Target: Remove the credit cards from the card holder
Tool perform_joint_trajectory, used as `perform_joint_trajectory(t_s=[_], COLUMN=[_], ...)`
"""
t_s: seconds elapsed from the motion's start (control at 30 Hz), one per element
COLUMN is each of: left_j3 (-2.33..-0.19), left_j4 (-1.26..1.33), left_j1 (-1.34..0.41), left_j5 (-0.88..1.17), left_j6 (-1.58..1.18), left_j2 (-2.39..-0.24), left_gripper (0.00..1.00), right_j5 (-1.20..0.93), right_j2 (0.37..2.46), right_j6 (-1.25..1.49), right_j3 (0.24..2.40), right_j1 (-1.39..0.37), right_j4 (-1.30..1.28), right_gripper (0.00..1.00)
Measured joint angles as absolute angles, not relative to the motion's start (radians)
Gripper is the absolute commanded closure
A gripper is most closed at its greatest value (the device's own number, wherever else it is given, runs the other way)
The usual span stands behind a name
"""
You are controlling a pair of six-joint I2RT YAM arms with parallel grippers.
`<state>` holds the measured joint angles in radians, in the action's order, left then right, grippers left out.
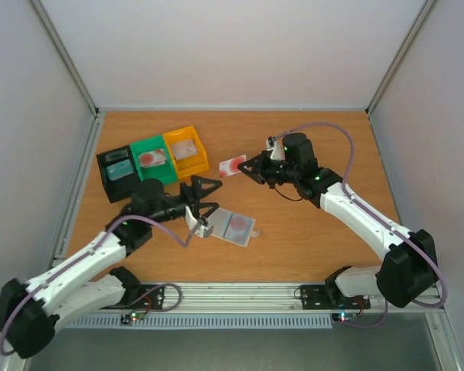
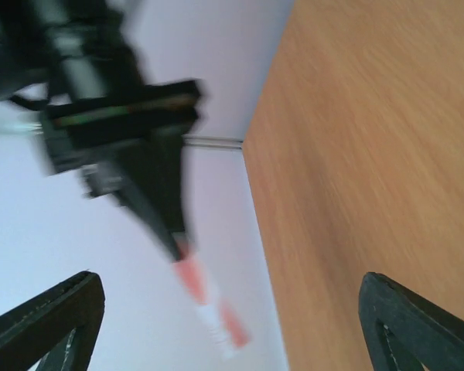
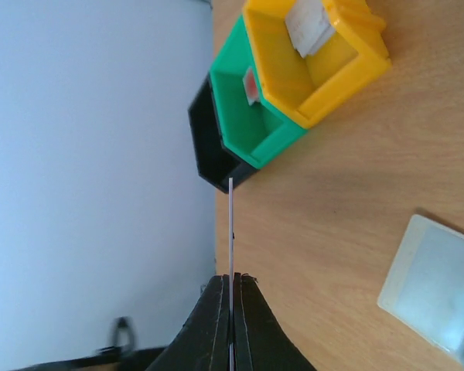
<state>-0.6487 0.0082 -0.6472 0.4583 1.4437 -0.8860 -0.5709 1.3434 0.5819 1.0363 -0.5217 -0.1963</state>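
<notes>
My right gripper [image 1: 247, 168] is shut on a reddish-pink credit card [image 1: 232, 165] and holds it in the air, right of the bins. In the right wrist view the card [image 3: 230, 232] shows edge-on between the closed fingers [image 3: 216, 325]. The translucent card holder [image 1: 236, 226] lies flat on the table, with a reddish patch showing through it; it also shows in the right wrist view [image 3: 433, 286]. My left gripper [image 1: 211, 199] is open and empty just left of the holder. Its blurred wrist view shows the held card [image 2: 209, 305]. I can make out a pale bluish card in the black bin.
A black bin [image 1: 117, 174], a green bin [image 1: 151, 158] and a yellow bin [image 1: 187, 151] stand in a row at the back left, each with something small inside. They also show in the right wrist view [image 3: 325, 69]. White walls enclose the table.
</notes>
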Motion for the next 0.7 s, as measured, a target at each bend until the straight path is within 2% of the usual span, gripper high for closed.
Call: perform_joint_trajectory(t_s=[0.1,0.2,0.33,0.53,0.67,0.7], left_j3=[-0.519,-0.524,-0.563,-0.563,-0.647,-0.687], left_j4=[0.226,0.399,0.655,0.712,0.62,0.584], left_j1=[-0.646,-0.649,-0.665,-0.704,-0.717,-0.717], left_j5=[0.481,0.471,0.422,0.359,0.233,0.194], left_j6=[1.698,1.835,1.923,1.943,1.892,1.872], left_j2=[-0.979,-1.079,-1.184,-1.163,-1.164,-1.167], left_gripper=[0.1,0.1,0.23,0.57,0.77,0.79], right_j5=[-0.521,-0.485,-0.456,-0.441,-0.442,-0.442], right_j2=[1.301,1.267,1.25,1.249,1.249,1.249], right_j6=[0.631,0.662,0.68,0.681,0.681,0.681], right_j3=[1.02,1.004,1.001,1.001,1.001,1.001], right_j1=[-0.534,-0.558,-0.582,-0.59,-0.59,-0.591], right_j4=[-0.164,-0.14,-0.112,-0.099,-0.096,-0.096], right_gripper=[0.99,0.99,0.99,0.99,0.99,0.99])
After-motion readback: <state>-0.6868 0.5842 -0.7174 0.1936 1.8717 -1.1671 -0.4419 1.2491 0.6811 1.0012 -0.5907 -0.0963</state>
